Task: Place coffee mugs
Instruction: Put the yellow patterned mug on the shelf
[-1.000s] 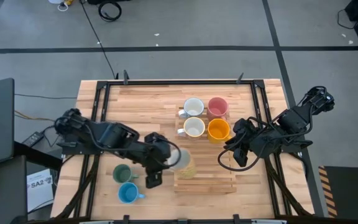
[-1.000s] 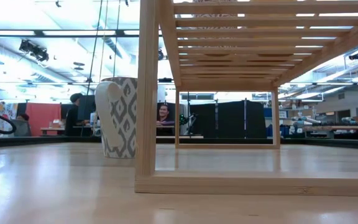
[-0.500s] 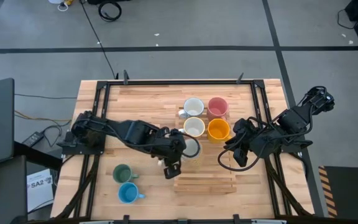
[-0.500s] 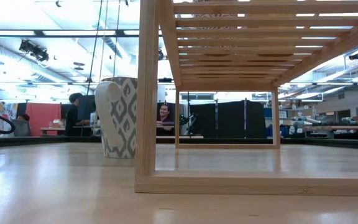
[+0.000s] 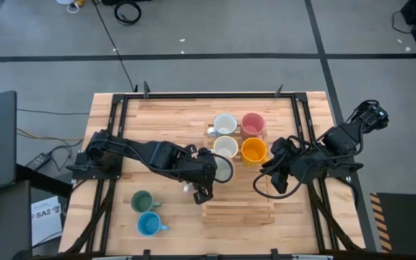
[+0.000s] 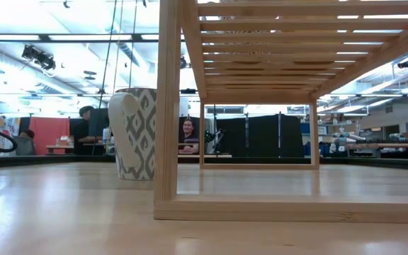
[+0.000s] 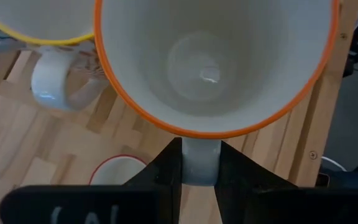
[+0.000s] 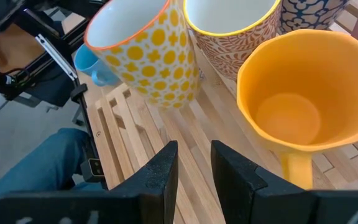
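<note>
Jaws of my left gripper (image 7: 199, 163) pinch the dotted mug's (image 5: 221, 169) handle; mug now carried from the bench to above the rack (image 5: 255, 206) beside the white mug (image 5: 225, 147). Right gripper (image 8: 193, 163): slightly spread, empty. Release next, I judge.

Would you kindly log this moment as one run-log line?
left claw: shut on handle of orange-rimmed mug, held over wooden rack | right claw: open, empty, beside orange mug | green, blue mugs unplaced

surface (image 5: 165, 115): pale planked wood, satin sheen | rack (image 6: 167, 106): bare light wood slats | orange-rimmed mug (image 7: 216, 56): glossy glazed ceramic | orange mug (image 8: 291, 106): smooth, matt-looking | left hand (image 7: 197, 171): matt black plastic
</note>
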Available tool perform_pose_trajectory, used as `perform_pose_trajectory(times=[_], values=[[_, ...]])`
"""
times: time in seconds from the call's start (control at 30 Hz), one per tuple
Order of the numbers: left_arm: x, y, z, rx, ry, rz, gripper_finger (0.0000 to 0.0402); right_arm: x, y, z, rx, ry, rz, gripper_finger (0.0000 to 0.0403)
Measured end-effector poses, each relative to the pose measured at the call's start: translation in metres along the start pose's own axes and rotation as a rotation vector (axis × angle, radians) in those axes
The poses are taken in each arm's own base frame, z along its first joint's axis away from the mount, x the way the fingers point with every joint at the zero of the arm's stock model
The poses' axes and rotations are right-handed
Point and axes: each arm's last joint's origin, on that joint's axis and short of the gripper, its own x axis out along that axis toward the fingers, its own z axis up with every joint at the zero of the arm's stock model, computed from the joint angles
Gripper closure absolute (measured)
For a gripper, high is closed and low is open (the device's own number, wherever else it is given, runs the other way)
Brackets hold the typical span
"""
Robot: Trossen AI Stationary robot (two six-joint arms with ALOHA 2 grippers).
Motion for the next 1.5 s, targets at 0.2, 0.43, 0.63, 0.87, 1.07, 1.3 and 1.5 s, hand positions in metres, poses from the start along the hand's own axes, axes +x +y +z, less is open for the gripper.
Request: perform_pose_trajectory(times=[0.2,0.43,0.63,0.87,1.07,1.3,1.5], values=[[0.006,-0.001,-0.001,0.005,0.02,0.01,0.0331,0.0,0.0,0.0,0.0,0.0,0.0,0.0302],[0.02,-0.003,-0.003,0.019,0.058,0.05,0.0327,0.0,0.0,0.0,0.0,0.0,0.001,0.0302],[0.025,-0.004,-0.002,0.019,0.06,0.055,0.0325,0.0,0.0,0.0,0.0,0.0,0.0,0.0302],[0.025,-0.003,-0.002,0.021,0.062,0.052,0.0323,0.0,0.0,0.0,0.0,0.0,0.0,0.0302],[0.025,-0.003,-0.002,0.021,0.065,0.049,0.0322,0.0,0.0,0.0,0.0,0.0,0.0,0.0302],[0.026,-0.003,-0.002,0.02,0.079,0.029,0.0322,0.0,0.0,0.0,0.0,0.0,0.0,0.0302],[0.026,-0.004,-0.003,0.018,0.1,0.002,0.0322,0.0,0.0,0.0,0.0,0.0,0.0,0.0302]])
